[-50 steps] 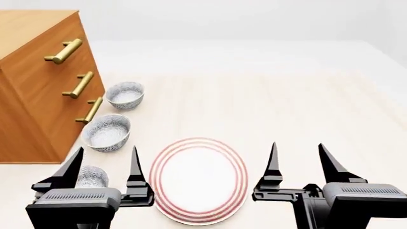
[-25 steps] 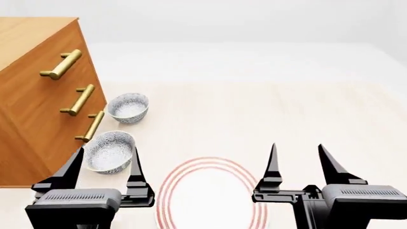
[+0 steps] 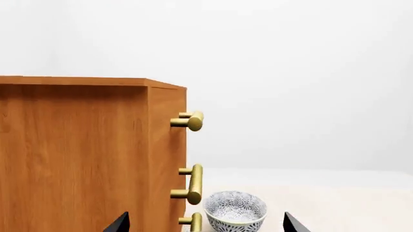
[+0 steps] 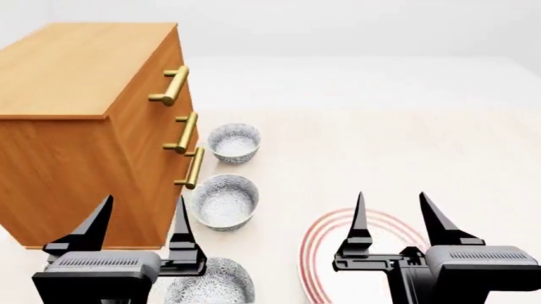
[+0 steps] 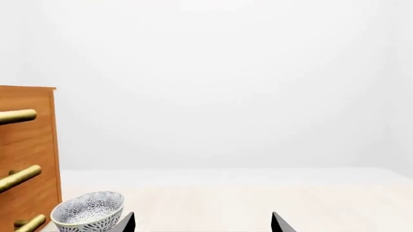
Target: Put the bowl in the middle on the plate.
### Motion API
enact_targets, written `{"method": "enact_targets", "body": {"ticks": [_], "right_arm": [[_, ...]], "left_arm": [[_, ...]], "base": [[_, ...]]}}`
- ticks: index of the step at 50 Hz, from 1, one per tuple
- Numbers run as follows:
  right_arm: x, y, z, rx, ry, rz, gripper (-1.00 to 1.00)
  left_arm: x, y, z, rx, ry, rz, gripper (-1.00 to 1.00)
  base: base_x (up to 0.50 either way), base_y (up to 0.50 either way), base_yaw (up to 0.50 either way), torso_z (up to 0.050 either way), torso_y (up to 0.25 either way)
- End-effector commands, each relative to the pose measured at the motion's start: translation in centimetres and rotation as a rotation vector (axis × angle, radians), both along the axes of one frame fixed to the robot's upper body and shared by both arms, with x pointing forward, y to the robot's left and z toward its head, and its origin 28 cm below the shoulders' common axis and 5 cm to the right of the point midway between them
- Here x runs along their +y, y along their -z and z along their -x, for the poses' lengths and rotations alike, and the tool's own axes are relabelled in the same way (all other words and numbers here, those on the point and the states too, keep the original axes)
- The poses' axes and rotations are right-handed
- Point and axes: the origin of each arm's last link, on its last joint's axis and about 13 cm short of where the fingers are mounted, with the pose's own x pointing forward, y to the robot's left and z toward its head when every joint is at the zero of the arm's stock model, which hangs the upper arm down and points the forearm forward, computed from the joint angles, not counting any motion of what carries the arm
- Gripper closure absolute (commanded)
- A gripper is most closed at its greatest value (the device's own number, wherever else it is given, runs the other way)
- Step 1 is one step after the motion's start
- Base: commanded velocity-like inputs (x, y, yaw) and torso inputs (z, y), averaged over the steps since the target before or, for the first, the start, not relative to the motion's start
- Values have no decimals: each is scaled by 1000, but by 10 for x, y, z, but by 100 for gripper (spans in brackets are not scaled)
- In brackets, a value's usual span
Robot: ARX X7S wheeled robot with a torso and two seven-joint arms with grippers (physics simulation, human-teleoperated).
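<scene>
Three speckled bowls stand in a row along the cabinet front in the head view. The bowl in the middle [image 4: 224, 201] sits between the far bowl [image 4: 234, 142] and the near bowl [image 4: 210, 285]. The red-ringed plate [image 4: 321, 234] lies to their right, partly hidden behind my right gripper [image 4: 391, 196], which is open and empty above it. My left gripper [image 4: 144, 199] is open and empty, left of the bowls and in front of the cabinet. The left wrist view shows one bowl [image 3: 235, 210] ahead between the open left gripper's [image 3: 205, 222] tips; which bowl it is I cannot tell.
A tall wooden cabinet [image 4: 76, 69] with three brass handles [image 4: 171, 85] stands at the left, close beside the bowls. The right wrist view shows the open right gripper [image 5: 202, 222], a bowl [image 5: 87, 210] by the cabinet [image 5: 29, 159], and pale tabletop [image 5: 258, 198].
The head view has swung left: cabinet, bowls and plate slid right in the picture, and the near bowl reappeared low beside my left gripper. Both grippers stayed open.
</scene>
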Motion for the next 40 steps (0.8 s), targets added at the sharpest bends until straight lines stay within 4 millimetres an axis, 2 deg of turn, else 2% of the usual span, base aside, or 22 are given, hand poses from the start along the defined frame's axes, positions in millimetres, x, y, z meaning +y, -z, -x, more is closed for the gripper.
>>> {"method": "enact_targets", "body": {"ticks": [1,26,30,40], "right_arm": [[0,0,0,0,1,5,-100],[0,1,0,8,4,12,-100],[0,1,0,7,0,2,-100],[0,1,0,4,-7,2,-100]], "left_arm": [[0,0,0,-1,5,-1,-100],[-1,1,1,-6,14,10,-100],[-1,1,1,-4,14,11,-100],[-1,0,1,-6,15,7,-100]], "base": [[0,500,0,0,0],[0,1,0,0,0],[0,454,0,0,0],[0,0,0,0,0]]}}
